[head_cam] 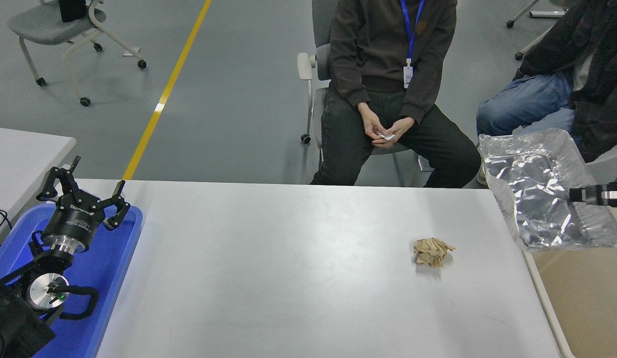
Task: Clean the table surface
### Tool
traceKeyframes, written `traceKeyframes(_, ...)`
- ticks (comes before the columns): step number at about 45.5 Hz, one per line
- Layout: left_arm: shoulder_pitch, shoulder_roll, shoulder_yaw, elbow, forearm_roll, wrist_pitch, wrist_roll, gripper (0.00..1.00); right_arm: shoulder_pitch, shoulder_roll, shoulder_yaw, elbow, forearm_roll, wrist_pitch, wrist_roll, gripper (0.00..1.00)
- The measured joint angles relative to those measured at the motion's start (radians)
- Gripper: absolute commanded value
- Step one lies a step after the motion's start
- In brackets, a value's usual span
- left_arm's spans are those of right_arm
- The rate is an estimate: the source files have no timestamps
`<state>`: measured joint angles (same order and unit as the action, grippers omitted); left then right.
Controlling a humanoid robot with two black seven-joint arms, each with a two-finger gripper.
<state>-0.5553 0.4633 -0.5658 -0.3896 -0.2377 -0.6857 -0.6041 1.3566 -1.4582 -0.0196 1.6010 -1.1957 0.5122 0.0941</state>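
The wide grey-white table surface (268, 258) fills the lower middle. A crumpled brown paper ball (432, 251) lies on its right part. My right gripper (577, 195) comes in from the right edge and is shut on a crinkled silver foil bag (542, 191), holding it in the air past the table's right end, above a beige bin (587, 298). My left gripper (84, 191) is parked open and empty over the blue tray (117, 258) at the lower left.
Two people sit on chairs at the far side; one holds a small white slip (386, 135). A smaller white tabletop (25, 154) is at the left edge. A wheeled chair (64, 30) stands at the top left.
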Motion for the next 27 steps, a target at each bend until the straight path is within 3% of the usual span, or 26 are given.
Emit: traceKeyframes(27, 0.000, 0.000, 0.000, 0.000, 0.000, 0.000, 0.000, 1.00, -0.102, 0.036, -0.005, -0.248, 0.099, -0.109, 0.010, 0.00)
